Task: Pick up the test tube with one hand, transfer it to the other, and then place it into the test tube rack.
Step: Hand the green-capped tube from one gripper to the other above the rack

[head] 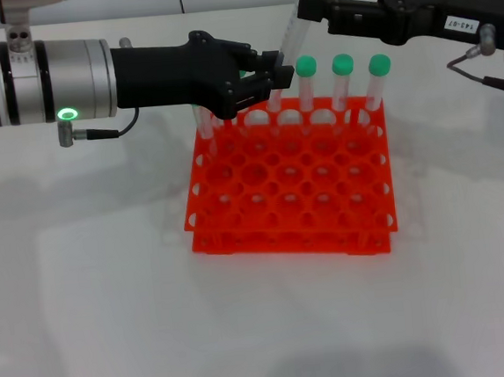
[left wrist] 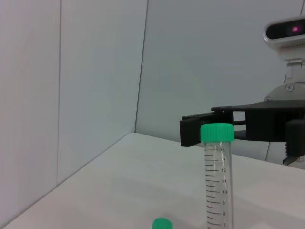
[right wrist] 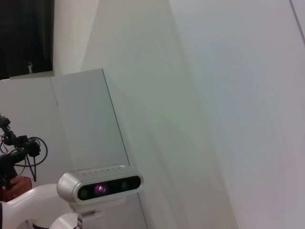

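The tube (head: 295, 28) is held above the rack's (head: 289, 185) 12 o'clock edge, pinched low by the left tool (head: 264, 74), with the right tool open near its cap. Its long axis stands near-vertical (cap up, leaning toward 1 o'clock). A mistimed release could drop it.

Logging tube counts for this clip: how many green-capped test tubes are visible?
4. One test tube is held by the left gripper; three stand along the far row of the rack. Others may hide behind the left gripper.
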`<action>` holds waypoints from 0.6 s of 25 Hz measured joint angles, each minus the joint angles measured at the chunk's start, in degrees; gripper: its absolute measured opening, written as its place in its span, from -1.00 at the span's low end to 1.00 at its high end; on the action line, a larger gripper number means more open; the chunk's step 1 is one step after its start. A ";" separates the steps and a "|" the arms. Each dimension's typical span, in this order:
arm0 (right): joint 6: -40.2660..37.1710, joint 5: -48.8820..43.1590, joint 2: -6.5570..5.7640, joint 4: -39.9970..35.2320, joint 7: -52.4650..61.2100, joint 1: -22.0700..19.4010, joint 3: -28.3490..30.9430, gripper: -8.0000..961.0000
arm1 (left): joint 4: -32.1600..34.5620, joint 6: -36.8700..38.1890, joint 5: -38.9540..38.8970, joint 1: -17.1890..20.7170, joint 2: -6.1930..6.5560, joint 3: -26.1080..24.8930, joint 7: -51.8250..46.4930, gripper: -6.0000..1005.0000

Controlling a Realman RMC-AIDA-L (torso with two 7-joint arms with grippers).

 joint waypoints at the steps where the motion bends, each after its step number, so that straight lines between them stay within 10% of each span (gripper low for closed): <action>1: 0.05 0.22 0.02 0.24 -0.15 0.20 -0.19 0.75 | 0.01 -0.01 -0.10 0.04 -0.01 0.00 0.00 -0.55; 15: 1.15 0.67 0.06 1.54 -0.42 1.21 -1.06 0.63 | 0.03 -0.01 -0.23 0.29 -0.13 0.00 0.14 -0.55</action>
